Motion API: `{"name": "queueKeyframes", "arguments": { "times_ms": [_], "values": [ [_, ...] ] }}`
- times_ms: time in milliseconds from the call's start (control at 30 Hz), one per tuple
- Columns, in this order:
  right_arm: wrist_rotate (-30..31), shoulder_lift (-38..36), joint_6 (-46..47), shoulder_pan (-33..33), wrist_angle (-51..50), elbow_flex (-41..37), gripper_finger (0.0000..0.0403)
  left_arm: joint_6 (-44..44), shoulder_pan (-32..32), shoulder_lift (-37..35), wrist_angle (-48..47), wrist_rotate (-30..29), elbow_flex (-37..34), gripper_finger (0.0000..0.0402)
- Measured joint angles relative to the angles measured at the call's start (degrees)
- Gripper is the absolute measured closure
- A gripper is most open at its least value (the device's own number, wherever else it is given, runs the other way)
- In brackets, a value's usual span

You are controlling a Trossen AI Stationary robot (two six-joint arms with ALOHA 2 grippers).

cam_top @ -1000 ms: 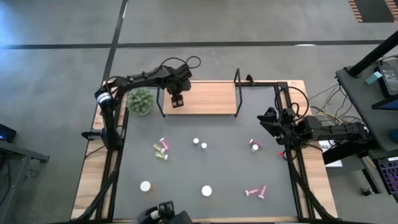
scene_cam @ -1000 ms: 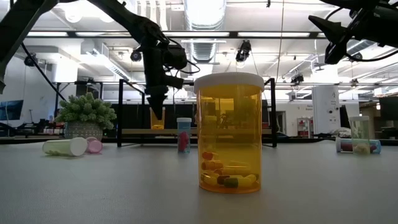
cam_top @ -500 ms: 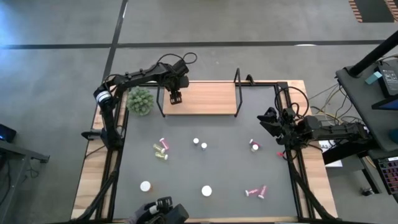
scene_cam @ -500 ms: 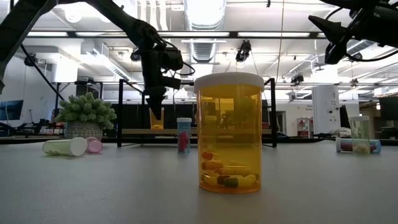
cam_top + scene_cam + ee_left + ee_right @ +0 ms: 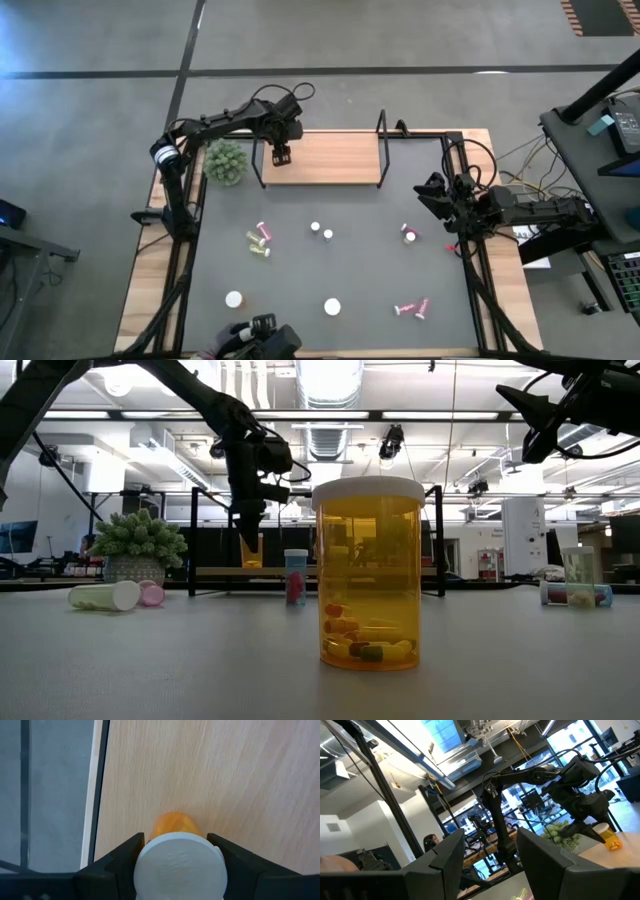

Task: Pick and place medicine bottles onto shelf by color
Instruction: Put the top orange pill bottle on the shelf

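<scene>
Overhead, left gripper (image 5: 282, 156) sits above shelf (image 5: 340, 160) at its 9 o'clock end; bottle hidden there. Left wrist view shows fingers (image 5: 117, 862) clamped on white cap of orange bottle (image 5: 175, 824) over wood. Low view shows large orange bottle (image 5: 368, 575) up front. Right gripper (image 5: 432, 192) waits at table's 3 o'clock edge, fingers apart in right wrist view.

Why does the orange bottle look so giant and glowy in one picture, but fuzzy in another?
In the low view the big orange bottle sits right by the camera, and the ceiling lights behind shine through it. In the left wrist view the held bottle is too close to focus, so its cap blurs between the left gripper fingers above the shelf.
</scene>
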Motion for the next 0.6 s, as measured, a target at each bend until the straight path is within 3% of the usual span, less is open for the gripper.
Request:
{"name": "queueKeyframes", "arguments": {
  "times_ms": [300,600],
  "values": [
    [0.0,0.0,0.0,0.0,0.0,0.0,0.0232,-0.5,0.1,0.0,-0.4,0.7,0.0,0.0203],
    [0.0,0.0,0.0,0.0,0.0,0.0,0.0232,-1.2,0.2,0.0,-0.4,0.9,0.0,0.0147]
  ]
}}
